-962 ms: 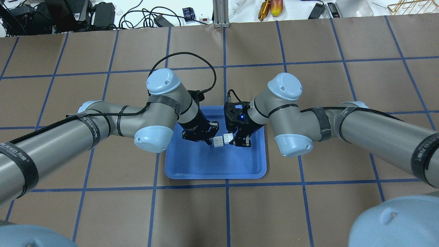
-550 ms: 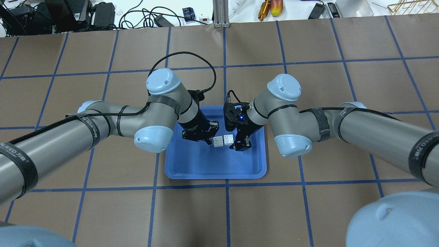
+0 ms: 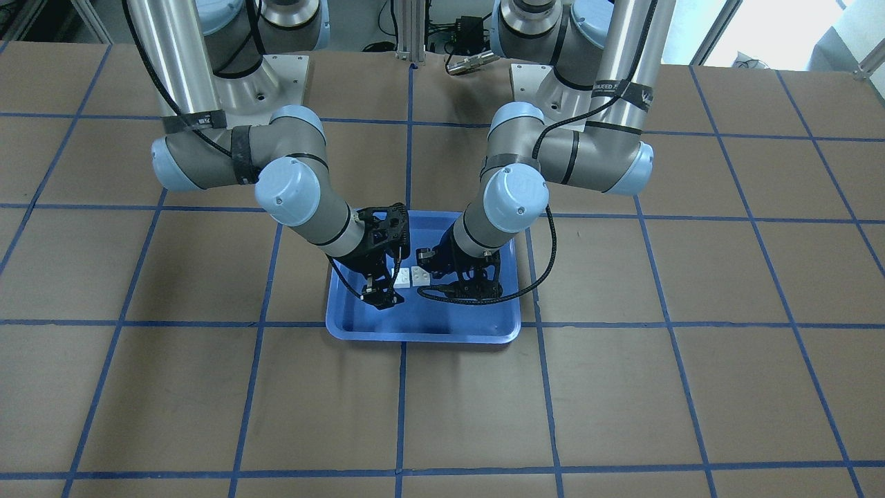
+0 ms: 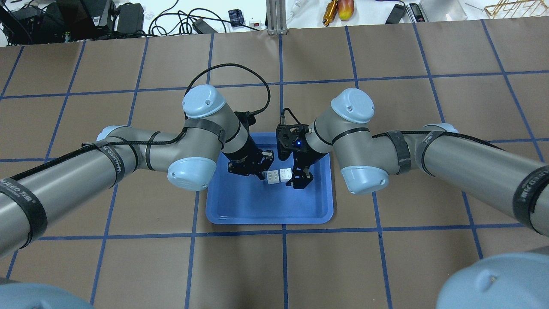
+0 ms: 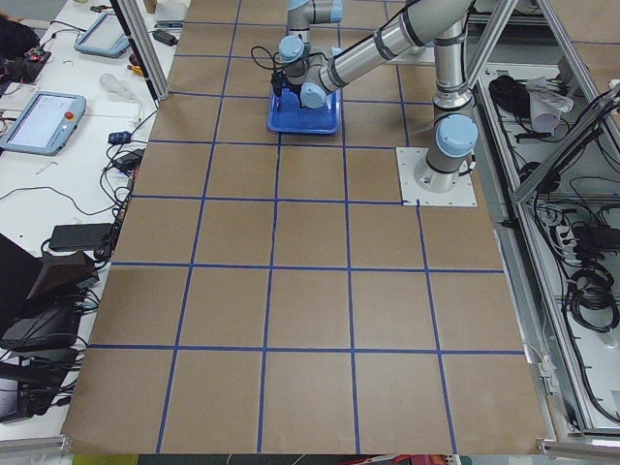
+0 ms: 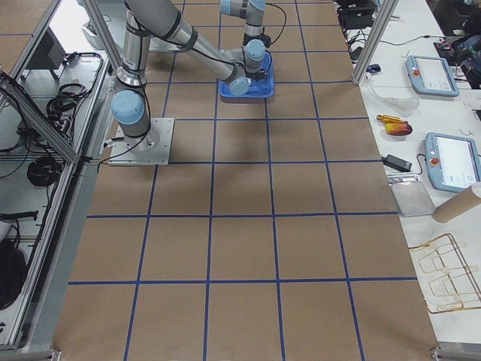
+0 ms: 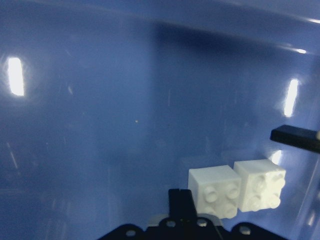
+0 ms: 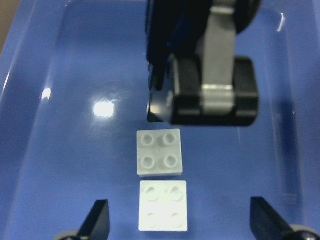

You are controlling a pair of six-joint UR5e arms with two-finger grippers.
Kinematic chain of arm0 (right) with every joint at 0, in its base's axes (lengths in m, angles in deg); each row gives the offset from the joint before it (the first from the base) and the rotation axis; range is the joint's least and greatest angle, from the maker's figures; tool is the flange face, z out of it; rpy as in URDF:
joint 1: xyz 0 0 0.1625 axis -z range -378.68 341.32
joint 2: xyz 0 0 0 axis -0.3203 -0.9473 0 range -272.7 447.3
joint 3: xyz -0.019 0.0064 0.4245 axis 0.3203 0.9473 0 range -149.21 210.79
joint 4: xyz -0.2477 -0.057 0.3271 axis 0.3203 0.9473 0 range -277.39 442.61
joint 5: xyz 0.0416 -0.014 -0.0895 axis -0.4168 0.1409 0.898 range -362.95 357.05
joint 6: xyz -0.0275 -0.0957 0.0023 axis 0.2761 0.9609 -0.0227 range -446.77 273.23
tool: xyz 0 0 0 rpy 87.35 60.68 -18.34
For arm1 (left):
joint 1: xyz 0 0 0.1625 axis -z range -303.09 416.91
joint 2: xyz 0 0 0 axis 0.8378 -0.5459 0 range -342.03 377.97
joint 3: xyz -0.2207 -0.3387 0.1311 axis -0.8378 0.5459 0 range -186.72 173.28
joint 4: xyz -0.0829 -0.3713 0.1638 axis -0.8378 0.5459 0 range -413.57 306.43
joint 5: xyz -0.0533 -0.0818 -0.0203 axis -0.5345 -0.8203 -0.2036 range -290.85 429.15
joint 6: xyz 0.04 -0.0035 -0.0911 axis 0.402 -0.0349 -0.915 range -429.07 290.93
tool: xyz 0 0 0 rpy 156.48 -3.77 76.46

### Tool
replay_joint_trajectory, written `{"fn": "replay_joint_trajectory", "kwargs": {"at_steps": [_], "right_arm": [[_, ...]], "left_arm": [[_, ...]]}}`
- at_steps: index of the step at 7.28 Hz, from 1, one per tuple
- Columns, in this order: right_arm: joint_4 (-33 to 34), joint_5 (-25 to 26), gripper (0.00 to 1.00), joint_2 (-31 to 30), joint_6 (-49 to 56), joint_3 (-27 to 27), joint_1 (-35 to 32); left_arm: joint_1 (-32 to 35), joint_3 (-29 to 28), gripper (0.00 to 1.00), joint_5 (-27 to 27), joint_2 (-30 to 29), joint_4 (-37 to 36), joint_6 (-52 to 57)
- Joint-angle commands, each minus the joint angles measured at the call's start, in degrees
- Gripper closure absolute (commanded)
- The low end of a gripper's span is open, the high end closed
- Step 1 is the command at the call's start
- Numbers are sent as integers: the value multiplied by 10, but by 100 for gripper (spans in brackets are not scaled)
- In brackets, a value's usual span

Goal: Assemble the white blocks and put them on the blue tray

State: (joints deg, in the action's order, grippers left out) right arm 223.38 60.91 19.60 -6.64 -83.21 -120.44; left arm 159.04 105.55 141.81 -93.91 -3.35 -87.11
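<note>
Front-facing view, upper right: black fabric strap (image 3: 620, 88) on the left arm's upright silver tube, white print, legible part "ANUFED" | Overhead view, left: second black strap (image 4: 115, 159) on the left arm's grey forearm, white print "WANUFED", remainder unreadable.

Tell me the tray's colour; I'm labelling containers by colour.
Plain blue; the blue tray shows best in the right wrist-mounted view.

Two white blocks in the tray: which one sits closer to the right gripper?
The white block lying between the right gripper's open fingers, lowest in the right wrist view. The other block lies beyond it, beside the left gripper.
</note>
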Motion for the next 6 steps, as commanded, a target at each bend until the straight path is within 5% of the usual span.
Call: {"fn": "replay_joint_trajectory", "kwargs": {"at_steps": [1,4,6], "right_arm": [[-83,5,0,-36,-16,53,12],[-355,49,0,-99,-24,196,63],[-465,89,0,-113,-48,281,85]], "left_arm": [[0,1,100,0,-2,0,-15],[2,1,100,-1,-7,-12,-17],[2,1,100,-22,-9,-16,-18]]}}
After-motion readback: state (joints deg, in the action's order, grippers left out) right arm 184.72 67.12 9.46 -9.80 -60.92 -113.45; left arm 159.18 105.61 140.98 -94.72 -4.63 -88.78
